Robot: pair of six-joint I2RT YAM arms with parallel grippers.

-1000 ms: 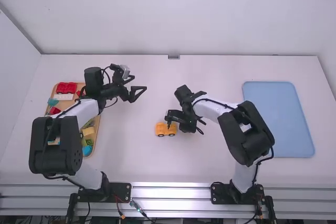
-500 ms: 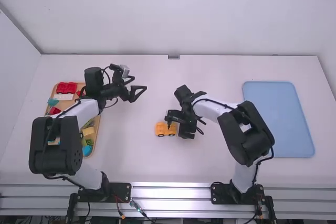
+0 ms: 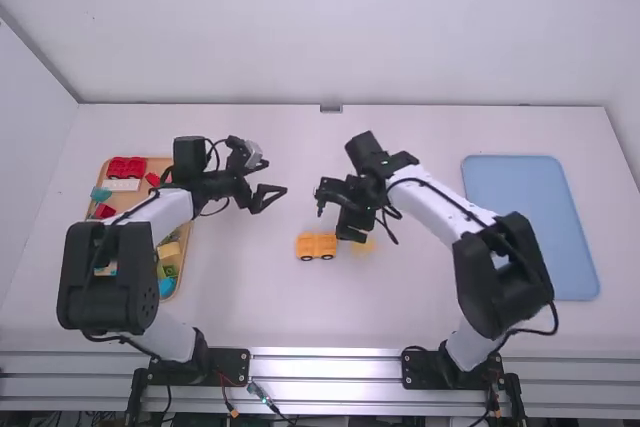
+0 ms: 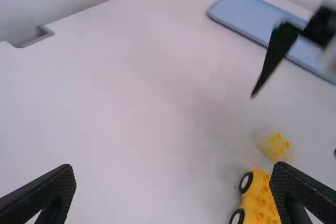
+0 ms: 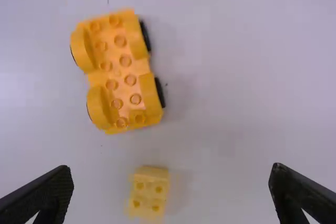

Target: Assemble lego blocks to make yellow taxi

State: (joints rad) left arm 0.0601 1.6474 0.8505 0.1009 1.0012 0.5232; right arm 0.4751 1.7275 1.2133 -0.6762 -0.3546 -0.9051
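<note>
wooden tray point(image 3: 186, 237) at the left of the white table point(image 3: 240, 297) holds lego blocks partly under the left arm: red point(image 3: 126, 167), white point(image 3: 122, 185) and teal point(image 3: 100, 194) toward its far end, yellow point(image 3: 169, 250), green point(image 3: 169, 271) and blue point(image 3: 166, 287) nearer the camera. a blue tray point(image 3: 530, 232) lies flat at the right. the taxi's orange-yellow wheeled base point(image 3: 316, 246) stands upright mid-table, a small yellow block point(image 3: 362, 247) near one end, apart from it. the right wrist view looks down on the studs of both; the left wrist view catches the base's black wheels point(image 4: 246, 182) side-on and one dark finger point(image 4: 278, 51) of the right gripper. the left gripper point(image 3: 270, 198), jaws apart, hangs between wooden tray and base; the right gripper point(image 3: 336, 223), jaws also apart, is above the table near base and block. white tabletop stretches from the base to the far edge and across to the blue tray.
</note>
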